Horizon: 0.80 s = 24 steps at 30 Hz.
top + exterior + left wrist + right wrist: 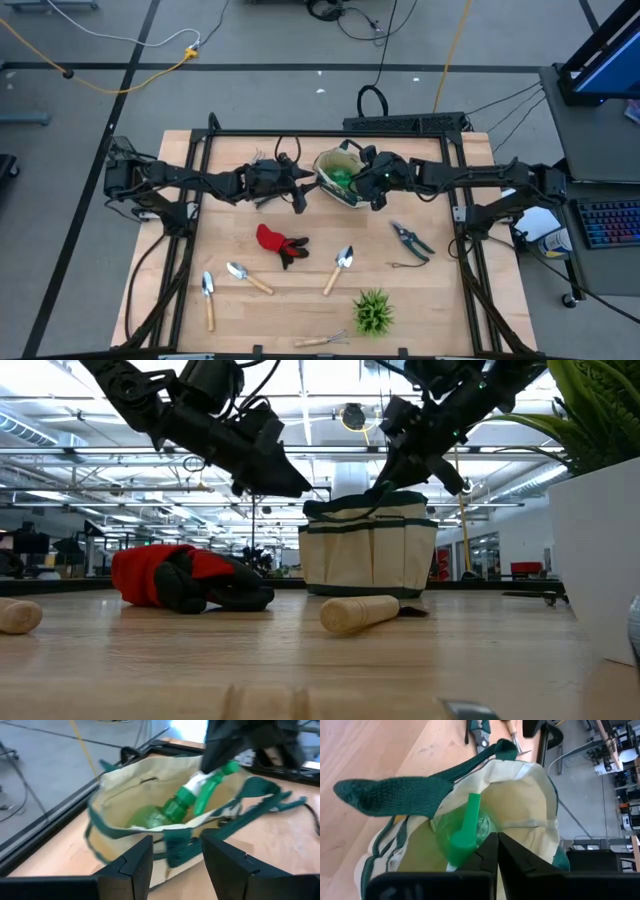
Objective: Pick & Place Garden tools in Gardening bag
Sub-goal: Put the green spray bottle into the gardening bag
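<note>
While the right gripper [496,851], fingers pressed together, hovers over the gardening bag [338,178], the left gripper [176,862] waits spread beside it; seven tools remain unpacked.

Both dark arms reach in from the tabletop's [200,150] two sides toward its back middle, held raised above it. The left tool [297,193] has its fingers [131,865] parted. The right tool [375,190], opposite, has its fingers [487,851] pressed together, pointing downward.
</note>
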Each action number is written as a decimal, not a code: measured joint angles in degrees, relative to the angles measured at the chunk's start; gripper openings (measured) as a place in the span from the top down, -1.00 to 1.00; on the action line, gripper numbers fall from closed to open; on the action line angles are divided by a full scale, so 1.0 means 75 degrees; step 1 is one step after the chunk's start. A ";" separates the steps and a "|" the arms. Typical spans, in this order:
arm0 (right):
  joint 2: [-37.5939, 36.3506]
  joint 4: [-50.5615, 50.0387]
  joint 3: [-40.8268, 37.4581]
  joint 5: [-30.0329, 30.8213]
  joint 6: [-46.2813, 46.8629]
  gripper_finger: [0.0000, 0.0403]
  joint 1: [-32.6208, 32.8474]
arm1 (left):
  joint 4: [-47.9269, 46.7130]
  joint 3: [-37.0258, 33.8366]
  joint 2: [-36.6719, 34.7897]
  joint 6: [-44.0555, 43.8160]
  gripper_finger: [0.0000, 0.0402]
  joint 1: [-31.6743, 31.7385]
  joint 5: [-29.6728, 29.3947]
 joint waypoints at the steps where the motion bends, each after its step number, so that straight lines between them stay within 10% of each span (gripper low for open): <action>1: 0.0000 0.0003 0.0000 -0.0001 0.0044 0.99 0.0000 | -0.0009 0.0000 0.0000 -0.0001 0.13 0.0029 -0.0009; 18: 0.0000 -0.0242 0.0000 -0.0015 0.0083 1.00 0.0000 | 0.1329 0.0000 0.1239 -0.0163 0.14 0.0295 0.0552; 24: 0.0000 -0.0186 -0.0277 -0.0015 0.0083 1.00 0.0000 | 0.1421 0.0000 0.1164 -0.0165 0.60 0.0302 0.0719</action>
